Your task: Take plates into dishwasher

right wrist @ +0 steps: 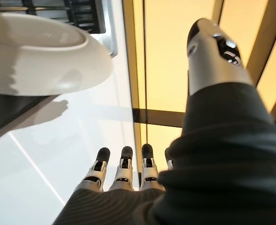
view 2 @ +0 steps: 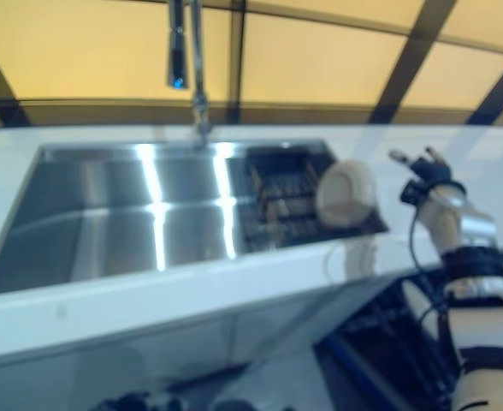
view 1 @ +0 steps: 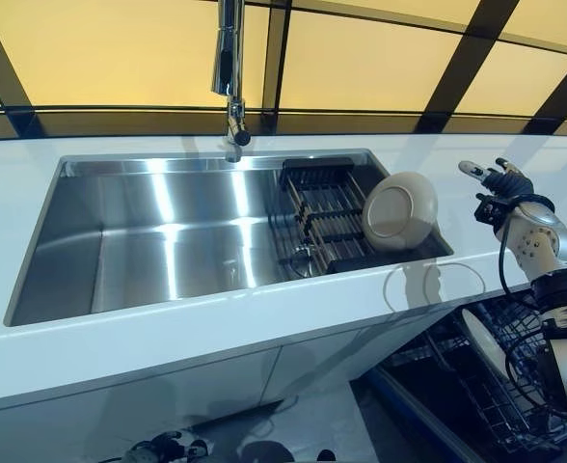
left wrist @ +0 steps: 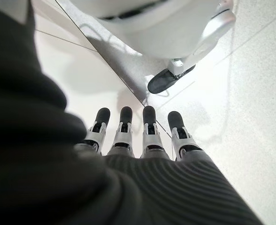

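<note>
Overhead, I see my right hand (view 1: 500, 183) relaxed and empty beside the plate (view 1: 399, 210) leaning in the sink rack (view 1: 322, 217), while the wrist view shows my left hand (left wrist: 138, 136), fingers straight, low over the floor (left wrist: 250, 93).

— Colours at the sink (view 1: 168, 241)?
— Brushed silver steel, set in a glossy white counter (view 1: 120, 347). A cream plate (view 1: 397, 210) leans on a black slatted rack (view 1: 324, 214).
— And behind?
— Amber-yellow panels (view 1: 361, 58) crossed by dark brown bars; a chrome tap (view 1: 229, 68) in front.
</note>
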Tool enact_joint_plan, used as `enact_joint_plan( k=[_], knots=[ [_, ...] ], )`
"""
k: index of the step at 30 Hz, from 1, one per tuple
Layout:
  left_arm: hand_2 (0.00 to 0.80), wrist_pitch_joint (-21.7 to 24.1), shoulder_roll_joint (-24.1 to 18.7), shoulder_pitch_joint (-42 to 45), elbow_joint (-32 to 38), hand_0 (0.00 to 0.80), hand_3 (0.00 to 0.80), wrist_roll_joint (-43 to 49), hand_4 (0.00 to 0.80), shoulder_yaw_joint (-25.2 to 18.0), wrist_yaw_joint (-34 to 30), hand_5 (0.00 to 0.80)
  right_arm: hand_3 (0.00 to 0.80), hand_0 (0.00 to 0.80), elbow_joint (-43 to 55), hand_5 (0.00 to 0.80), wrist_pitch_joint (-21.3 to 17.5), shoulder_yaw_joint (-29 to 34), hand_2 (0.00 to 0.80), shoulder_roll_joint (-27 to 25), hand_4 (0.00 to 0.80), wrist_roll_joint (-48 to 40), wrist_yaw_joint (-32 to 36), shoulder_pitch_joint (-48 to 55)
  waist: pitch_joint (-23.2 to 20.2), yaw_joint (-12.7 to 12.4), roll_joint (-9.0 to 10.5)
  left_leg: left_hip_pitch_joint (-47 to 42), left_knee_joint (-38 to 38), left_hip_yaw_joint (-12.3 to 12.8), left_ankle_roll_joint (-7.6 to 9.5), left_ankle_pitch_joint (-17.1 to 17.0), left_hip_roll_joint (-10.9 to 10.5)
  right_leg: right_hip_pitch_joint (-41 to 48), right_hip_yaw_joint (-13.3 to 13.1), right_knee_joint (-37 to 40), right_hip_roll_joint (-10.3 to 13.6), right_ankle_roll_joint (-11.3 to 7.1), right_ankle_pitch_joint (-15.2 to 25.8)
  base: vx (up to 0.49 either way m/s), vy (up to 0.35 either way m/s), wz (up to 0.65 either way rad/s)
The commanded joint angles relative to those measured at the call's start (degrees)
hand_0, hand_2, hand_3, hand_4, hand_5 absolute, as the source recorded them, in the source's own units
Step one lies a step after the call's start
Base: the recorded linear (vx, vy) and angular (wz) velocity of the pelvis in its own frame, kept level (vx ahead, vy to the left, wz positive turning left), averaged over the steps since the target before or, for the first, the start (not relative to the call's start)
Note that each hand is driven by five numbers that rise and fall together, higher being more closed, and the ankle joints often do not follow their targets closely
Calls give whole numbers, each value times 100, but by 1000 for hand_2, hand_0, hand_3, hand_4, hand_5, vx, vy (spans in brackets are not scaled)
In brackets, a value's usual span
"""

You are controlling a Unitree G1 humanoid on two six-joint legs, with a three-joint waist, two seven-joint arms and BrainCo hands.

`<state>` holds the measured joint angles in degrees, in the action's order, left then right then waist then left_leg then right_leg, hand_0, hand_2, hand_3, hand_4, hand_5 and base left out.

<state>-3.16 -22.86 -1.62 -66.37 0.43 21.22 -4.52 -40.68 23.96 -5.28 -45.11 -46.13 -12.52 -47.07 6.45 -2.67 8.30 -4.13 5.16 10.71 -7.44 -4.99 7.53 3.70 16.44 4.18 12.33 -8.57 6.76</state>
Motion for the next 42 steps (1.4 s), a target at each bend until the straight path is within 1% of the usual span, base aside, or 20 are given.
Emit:
enact_joint_plan(
  k=[1,10,12,18,29,33,42],
  knots=[
    [0,62,-83,-227,-71,0,0,-176,0,259,34,0,0,0,-305,0,28,-374,0,-667,0,-51,320,-898,-12,-287,-112,-156,-16,-93,808,611,-489,-311,-164,-700,472,-223,632,16,-36,1],
    [0,136,-189,-125,-27,0,0,-189,0,235,51,0,0,0,-817,0,268,-505,0,-1122,0,172,734,-1102,39,-316,-89,-111,-16,-142,788,576,-457,-326,-156,-732,410,-226,548,17,-36,4],
    [0,146,-193,-120,-25,0,0,-187,0,233,54,0,0,0,-858,0,272,-508,0,-1148,0,204,795,-1104,50,-318,-92,-99,-16,-146,785,569,-454,-328,-158,-734,405,-224,535,0,0,0],
    [0,231,-256,-124,-26,0,0,-171,0,210,39,0,0,0,-1028,0,308,-609,0,-1240,0,441,1253,-1101,126,-318,-95,-51,-16,-180,776,539,-442,-381,-175,-776,381,-232,518,-4,-22,2],
    [0,254,-279,-194,70,0,0,-171,0,255,17,0,0,0,-1008,0,387,-830,0,-1136,0,756,1573,-1223,259,-323,-113,-19,-16,-232,767,514,-435,-457,-205,-852,389,-242,501,-3,-10,2],
    [0,243,-269,-205,98,0,0,-153,0,266,21,0,0,0,-951,0,486,-921,0,-1051,0,797,1592,-1298,272,-341,-102,-24,-16,-243,762,519,-435,-470,-195,-868,410,-251,520,0,0,0],
    [0,221,-276,-268,115,0,0,-124,0,295,14,0,0,0,-921,0,475,-984,0,-818,0,768,1537,-1369,332,-382,-85,-21,-16,-271,769,516,-434,-508,-176,-939,442,-257,557,0,0,0]
  ],
)
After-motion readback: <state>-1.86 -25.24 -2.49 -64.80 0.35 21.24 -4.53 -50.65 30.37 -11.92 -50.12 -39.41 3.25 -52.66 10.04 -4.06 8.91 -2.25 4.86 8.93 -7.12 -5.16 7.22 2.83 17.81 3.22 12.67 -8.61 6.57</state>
